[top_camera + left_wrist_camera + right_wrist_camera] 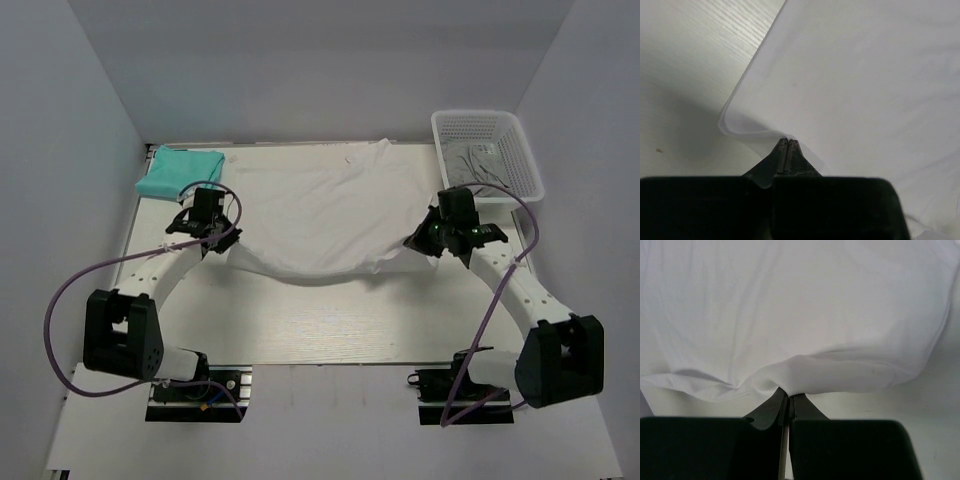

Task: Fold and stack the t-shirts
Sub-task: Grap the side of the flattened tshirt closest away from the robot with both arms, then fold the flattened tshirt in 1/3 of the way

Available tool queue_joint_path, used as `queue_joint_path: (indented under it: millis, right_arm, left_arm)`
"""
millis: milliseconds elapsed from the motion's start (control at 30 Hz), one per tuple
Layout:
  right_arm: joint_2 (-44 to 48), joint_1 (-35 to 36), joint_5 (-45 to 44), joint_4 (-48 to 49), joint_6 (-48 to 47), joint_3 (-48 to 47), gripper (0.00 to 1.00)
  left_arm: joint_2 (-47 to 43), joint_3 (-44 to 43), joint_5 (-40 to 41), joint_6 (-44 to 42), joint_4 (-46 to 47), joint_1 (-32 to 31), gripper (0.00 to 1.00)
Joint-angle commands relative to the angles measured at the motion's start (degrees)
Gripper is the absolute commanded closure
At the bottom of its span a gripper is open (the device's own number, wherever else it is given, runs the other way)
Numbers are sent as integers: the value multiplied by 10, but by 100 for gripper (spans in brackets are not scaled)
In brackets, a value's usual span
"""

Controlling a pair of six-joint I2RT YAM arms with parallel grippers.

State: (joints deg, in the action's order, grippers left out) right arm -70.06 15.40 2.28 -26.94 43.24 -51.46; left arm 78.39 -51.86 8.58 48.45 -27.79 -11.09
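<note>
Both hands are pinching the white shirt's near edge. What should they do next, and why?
Probably carry that edge toward the far side together. The left hand and right hand each pinch a near corner of the white t-shirt, whose rest lies spread.

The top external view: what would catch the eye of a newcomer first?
The white t-shirt dominates, spread across the middle of the table, with its near edge sagging between the left pincer and the right pincer, each closed on one corner. A folded teal t-shirt lies at the far left corner, and a white mesh basket stands at the far right.
</note>
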Motion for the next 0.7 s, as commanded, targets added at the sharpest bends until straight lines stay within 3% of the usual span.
queue_joint_path:
  millis: [0,400,633,667]
  right_arm:
    - [-32,-16,-4,59,-21,-41,100]
    - [-193,-63,1,115,-25,-134,100]
    - [-347,-75,16,70,-62,-288,100]
    - [-372,-77,3,57,-58,-303,100]
  left_arm:
    - [20,-40,50,-5,9,2,100]
    - [185,-140,61,5,58,25,100]
    - [248,-185,90,11,67,35,100]
    - [253,-198,90,11,75,35,85]
